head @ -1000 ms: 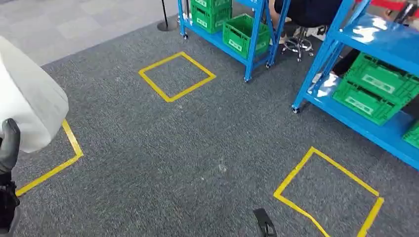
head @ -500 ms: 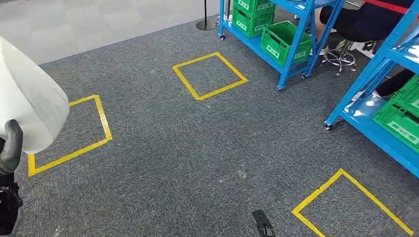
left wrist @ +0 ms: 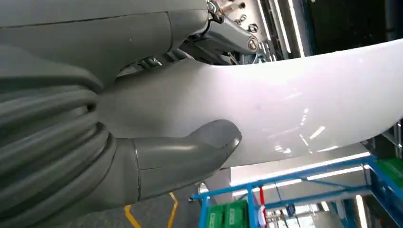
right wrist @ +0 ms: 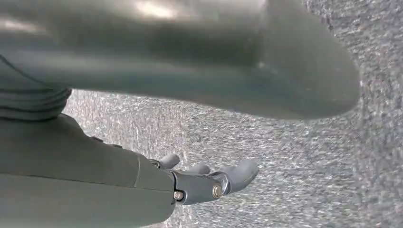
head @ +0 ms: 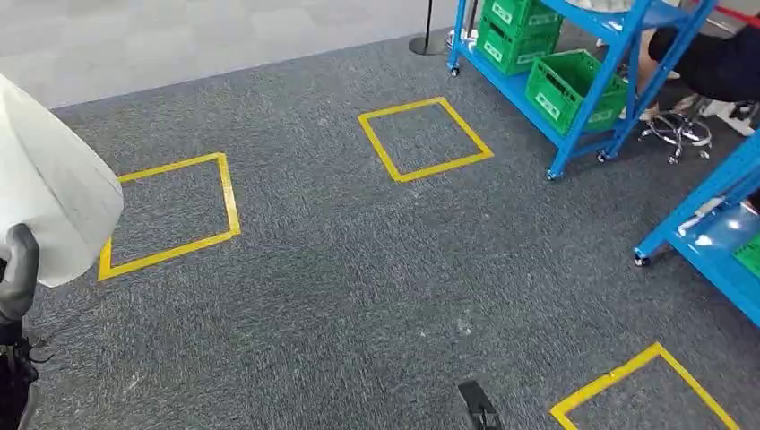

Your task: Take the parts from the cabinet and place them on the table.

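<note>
The left hand (head: 16,296) sits nearest, at the low left edge of the head view, gripping a big white part (head: 49,215); in the left wrist view the thumb (left wrist: 190,154) presses against the part's smooth curved skin, so the part is held up off the floor at the robot's left side. The right hand (right wrist: 209,183) hangs above the grey carpet (head: 358,287), its fingers loosely apart and holding nothing. On the carpet lie yellow tape squares, three counted: one (head: 168,215) just past the part, one (head: 425,139) farther off in the middle, and one (head: 645,390) cut by the lower right edge. Beyond the middle square stands a blue rack (head: 574,81) on castors, carrying green crates, three counted: one (head: 574,88) on the low shelf at the near end, two (head: 520,31) stacked behind it; what the crates hold cannot be told. A second blue rack (head: 708,233) comes in at the right edge with a slip of green crate (head: 749,253) on it. A person (head: 708,63) sits on a wheeled stool behind the first rack. A black post base (head: 430,43) stands at the carpet's far edge.
</note>
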Available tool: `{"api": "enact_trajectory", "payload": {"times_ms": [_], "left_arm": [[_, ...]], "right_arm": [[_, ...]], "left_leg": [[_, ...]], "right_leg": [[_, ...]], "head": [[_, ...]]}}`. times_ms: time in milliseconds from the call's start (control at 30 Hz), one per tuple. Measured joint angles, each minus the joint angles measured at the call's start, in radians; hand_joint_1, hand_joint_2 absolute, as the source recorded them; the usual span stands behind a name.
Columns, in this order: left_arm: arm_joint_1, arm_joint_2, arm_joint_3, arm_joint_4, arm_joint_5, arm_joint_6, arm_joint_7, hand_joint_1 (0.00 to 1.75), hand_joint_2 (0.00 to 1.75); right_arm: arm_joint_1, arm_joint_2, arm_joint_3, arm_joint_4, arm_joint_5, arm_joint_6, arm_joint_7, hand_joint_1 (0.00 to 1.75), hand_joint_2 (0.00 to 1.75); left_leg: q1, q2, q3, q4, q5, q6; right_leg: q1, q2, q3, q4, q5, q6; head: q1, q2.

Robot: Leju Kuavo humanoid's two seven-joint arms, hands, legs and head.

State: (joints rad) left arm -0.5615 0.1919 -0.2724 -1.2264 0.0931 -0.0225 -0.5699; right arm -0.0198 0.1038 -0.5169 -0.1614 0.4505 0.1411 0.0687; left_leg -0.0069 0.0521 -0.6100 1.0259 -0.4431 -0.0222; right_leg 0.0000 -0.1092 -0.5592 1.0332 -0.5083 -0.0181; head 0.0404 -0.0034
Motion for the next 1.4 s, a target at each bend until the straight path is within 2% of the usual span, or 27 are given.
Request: {"api": "enact_trajectory", "payload": {"times_ms": [67, 100, 133, 167, 233, 267, 300, 367, 400, 433, 567, 600, 633, 667, 733, 767, 800, 867, 900, 933, 967, 1100, 1167, 1200, 1267, 1333, 1400], "left_arm": [[-0.001, 0.008, 0.000, 0.000, -0.001, 0.001, 0.000, 1.75, 1.75], [0.000, 0.008, 0.000, -0.003, -0.001, 0.003, 0.000, 1.75, 1.75], [-0.005, 0.007, 0.000, -0.004, 0.000, 0.005, -0.003, 1.75, 1.75], [-0.006, 0.008, 0.000, -0.005, 0.000, 0.009, -0.002, 1.75, 1.75], [-0.003, 0.006, 0.000, -0.004, 0.003, 0.013, -0.003, 1.75, 1.75], [0.000, 0.007, 0.000, -0.004, 0.005, 0.013, -0.003, 1.75, 1.75], [0.001, 0.008, 0.000, -0.004, 0.008, 0.014, -0.003, 1.75, 1.75], [0.002, 0.013, 0.000, -0.006, 0.010, 0.021, -0.003, 1.75, 1.75], [0.002, 0.016, 0.000, -0.011, 0.012, 0.025, -0.003, 1.75, 1.75], [0.001, 0.019, 0.000, -0.016, 0.013, 0.027, -0.003, 1.75, 1.75], [0.010, 0.040, 0.001, -0.028, 0.017, 0.032, -0.002, 1.75, 1.75], [0.017, 0.048, 0.003, -0.033, 0.018, 0.036, 0.002, 1.75, 1.75], [0.019, 0.055, 0.005, -0.038, 0.018, 0.041, 0.003, 1.75, 1.75], [0.019, 0.055, 0.005, -0.040, 0.018, 0.044, 0.003, 1.75, 1.75], [0.031, 0.055, 0.005, -0.051, 0.018, 0.050, 0.006, 1.75, 1.75], [0.039, 0.056, 0.006, -0.052, 0.018, 0.052, 0.009, 1.75, 1.75], [0.047, 0.058, 0.006, -0.053, 0.018, 0.054, 0.012, 1.75, 1.75], [0.060, 0.063, 0.010, -0.070, 0.018, 0.060, 0.015, 1.75, 1.75], [0.061, 0.066, 0.013, -0.081, 0.018, 0.061, 0.015, 1.75, 1.75], [0.061, 0.068, 0.014, -0.090, 0.018, 0.062, 0.015, 1.75, 1.75], [0.061, 0.069, 0.014, -0.098, 0.018, 0.063, 0.016, 1.75, 1.75], [0.075, 0.086, 0.028, -0.122, 0.018, 0.063, 0.017, 1.75, 1.75], [0.072, 0.088, 0.029, -0.131, 0.018, 0.063, 0.020, 1.75, 1.75], [0.073, 0.088, 0.029, -0.133, 0.018, 0.063, 0.022, 1.75, 1.75], [0.076, 0.086, 0.029, -0.132, 0.018, 0.061, 0.025, 1.75, 1.75], [0.077, 0.086, 0.029, -0.130, 0.018, 0.056, 0.028, 1.75, 1.75], [0.073, 0.086, 0.029, -0.127, 0.019, 0.052, 0.029, 1.75, 1.75]], "right_arm": [[-0.002, 0.000, 0.000, 0.000, 0.001, 0.001, -0.003, 0.00, 0.00], [-0.003, 0.000, 0.000, 0.000, 0.002, 0.002, -0.007, 0.00, 0.00], [-0.003, 0.000, 0.000, 0.000, 0.003, 0.003, -0.011, 0.00, 0.00], [-0.002, 0.000, 0.000, 0.000, 0.008, 0.004, -0.013, 0.00, 0.00], [0.004, -0.001, 0.000, 0.000, 0.010, 0.004, -0.013, 0.00, 0.00], [0.006, -0.002, 0.000, 0.000, 0.010, 0.004, -0.013, 0.00, 0.00], [0.006, -0.002, 0.000, 0.000, 0.010, 0.005, -0.013, 0.00, 0.00], [0.004, -0.005, 0.000, 0.000, 0.012, 0.010, -0.013, 0.00, 0.00], [0.004, -0.006, 0.000, 0.000, 0.013, 0.013, -0.012, 0.00, 0.00], [0.003, -0.006, 0.000, 0.000, 0.014, 0.015, -0.012, 0.00, 0.00], [0.001, -0.008, 0.000, 0.000, 0.016, 0.016, -0.015, 0.00, 0.00], [-0.002, -0.008, 0.000, 0.000, 0.014, 0.016, -0.015, 0.00, 0.00], [-0.002, -0.009, 0.000, 0.000, 0.013, 0.014, -0.015, 0.00, 0.00], [-0.001, -0.010, 0.000, 0.000, 0.013, 0.013, -0.014, 0.00, 0.00], [0.003, -0.011, 0.000, 0.000, 0.013, 0.013, -0.012, 0.00, 0.00], [0.004, -0.012, 0.000, 0.000, 0.015, 0.013, -0.011, 0.00, 0.00], [0.003, -0.012, 0.000, 0.000, 0.017, 0.013, -0.009, 0.00, 0.00], [0.001, -0.012, 0.000, 0.000, 0.019, 0.013, -0.007, 0.00, 0.00], [0.001, -0.012, 0.000, 0.000, 0.019, 0.014, -0.007, 0.00, 0.00], [0.002, -0.012, 0.000, 0.000, 0.019, 0.014, -0.006, 0.00, 0.00], [0.001, -0.012, 0.000, 0.000, 0.020, 0.014, -0.005, 0.00, 0.00], [-0.006, -0.013, 0.000, 0.000, 0.021, 0.015, 0.003, 0.00, 0.00], [-0.007, -0.015, 0.000, 0.000, 0.021, 0.014, 0.003, 0.00, 0.00], [-0.006, -0.014, 0.001, 0.000, 0.019, 0.011, 0.003, 0.00, 0.00], [-0.002, -0.015, 0.000, 0.000, 0.018, 0.005, 0.002, 0.00, 0.00], [-0.002, -0.015, 0.001, 0.000, 0.017, 0.002, -0.001, 0.00, 0.00], [-0.003, -0.015, 0.000, 0.000, 0.016, 0.002, -0.002, 0.00, 0.00]], "left_leg": [[-0.002, -0.024, 0.000, -0.006, 0.003, 0.013], [0.005, -0.033, 0.005, -0.011, 0.007, 0.020], [0.007, -0.042, 0.005, -0.012, 0.007, 0.023], [0.008, -0.053, 0.005, -0.012, 0.008, 0.028], [0.007, -0.077, 0.002, -0.010, 0.007, 0.031], [0.007, -0.091, 0.002, -0.008, 0.007, 0.031], [0.007, -0.104, 0.002, -0.007, 0.007, 0.030], [0.009, -0.132, 0.002, -0.002, 0.006, 0.027], [0.011, -0.144, 0.002, 0.003, 0.004, 0.023], [0.009, -0.153, -0.003, 0.006, 0.003, 0.016], [0.012, -0.193, -0.010, -0.007, 0.013, -0.014], [0.013, -0.169, -0.015, 0.002, 0.010, -0.016], [0.007, -0.110, -0.027, 0.031, -0.014, -0.020], [0.008, -0.082, -0.053, 0.086, -0.048, -0.024], [0.012, -0.064, -0.125, 0.239, -0.117, -0.030], [0.013, -0.063, -0.149, 0.290, -0.131, -0.032], [0.013, -0.063, -0.149, 0.293, -0.120, -0.032], [0.012, -0.054, -0.084, 0.170, -0.049, -0.029], [0.011, -0.033, -0.035, 0.081, -0.012, -0.026], [0.006, 0.019, 0.002, 0.012, 0.000, -0.019], [-0.004, 0.018, 0.013, -0.002, -0.005, -0.005], [0.001, -0.029, 0.011, -0.010, 0.004, 0.021], [0.007, -0.047, 0.011, -0.013, 0.007, 0.029], [0.008, -0.058, 0.009, -0.013, 0.008, 0.033], [0.008, -0.084, 0.006, -0.011, 0.007, 0.034], [0.010, -0.109, 0.005, -0.007, 0.007, 0.033], [0.016, -0.134, 0.006, 0.001, 0.005, 0.025]], "right_leg": [[0.000, -0.023, 0.007, -0.002, -0.005, 0.012], [-0.007, 0.002, 0.004, 0.008, -0.014, 0.020], [-0.008, 0.053, -0.011, 0.043, -0.036, 0.023], [-0.009, 0.086, -0.050, 0.123, -0.077, 0.026], [-0.009, 0.102, -0.131, 0.275, -0.132, 0.029], [-0.009, 0.103, -0.154, 0.310, -0.132, 0.029], [-0.009, 0.104, -0.155, 0.298, -0.109, 0.027], [-0.012, 0.115, -0.094, 0.150, -0.016, 0.023], [-0.015, 0.141, -0.050, 0.055, 0.026, 0.023], [-0.018, 0.181, -0.036, 0.022, 0.010, 0.024], [-0.010, 0.138, -0.029, 0.012, 0.021, -0.001], [-0.015, 0.125, -0.025, 0.001, 0.029, -0.012], [-0.013, 0.118, -0.023, -0.002, 0.030, -0.017], [-0.011, 0.109, -0.023, -0.002, 0.030, -0.021], [-0.008, 0.085, -0.023, -0.002, 0.027, -0.025], [-0.007, 0.072, -0.023, -0.001, 0.026, -0.027], [-0.007, 0.061, -0.023, -0.001, 0.025, -0.027], [-0.006, 0.038, -0.021, 0.001, 0.021, -0.025], [-0.005, 0.028, -0.018, 0.002, 0.018, -0.023], [-0.002, 0.019, -0.014, 0.002, 0.014, -0.019], [0.004, 0.009, -0.013, 0.006, 0.008, -0.011], [0.003, -0.021, -0.004, 0.004, 0.000, 0.010], [-0.005, 0.072, -0.032, 0.068, -0.039, 0.021], [-0.008, 0.093, -0.074, 0.155, -0.081, 0.025], [-0.009, 0.102, -0.148, 0.296, -0.131, 0.030], [-0.011, 0.104, -0.151, 0.283, -0.093, 0.031], [-0.019, 0.120, -0.076, 0.119, 0.001, 0.034]], "head": [[-0.001, 0.000], [0.001, 0.000], [0.001, 0.000], [0.007, 0.000], [0.008, 0.000], [0.008, 0.000], [0.008, 0.000], [0.008, 0.000], [0.008, 0.000], [0.007, 0.000], [0.008, 0.000], [0.008, 0.000], [0.000, 0.000], [-0.002, 0.000], [-0.003, 0.000], [-0.003, 0.000], [-0.003, 0.000], [-0.003, 0.000], [-0.003, 0.000], [-0.003, 0.000], [-0.003, 0.000], [0.001, 0.000], [0.004, 0.000], [0.007, 0.000], [0.007, 0.000], [0.008, 0.000], [0.008, 0.000]]}}
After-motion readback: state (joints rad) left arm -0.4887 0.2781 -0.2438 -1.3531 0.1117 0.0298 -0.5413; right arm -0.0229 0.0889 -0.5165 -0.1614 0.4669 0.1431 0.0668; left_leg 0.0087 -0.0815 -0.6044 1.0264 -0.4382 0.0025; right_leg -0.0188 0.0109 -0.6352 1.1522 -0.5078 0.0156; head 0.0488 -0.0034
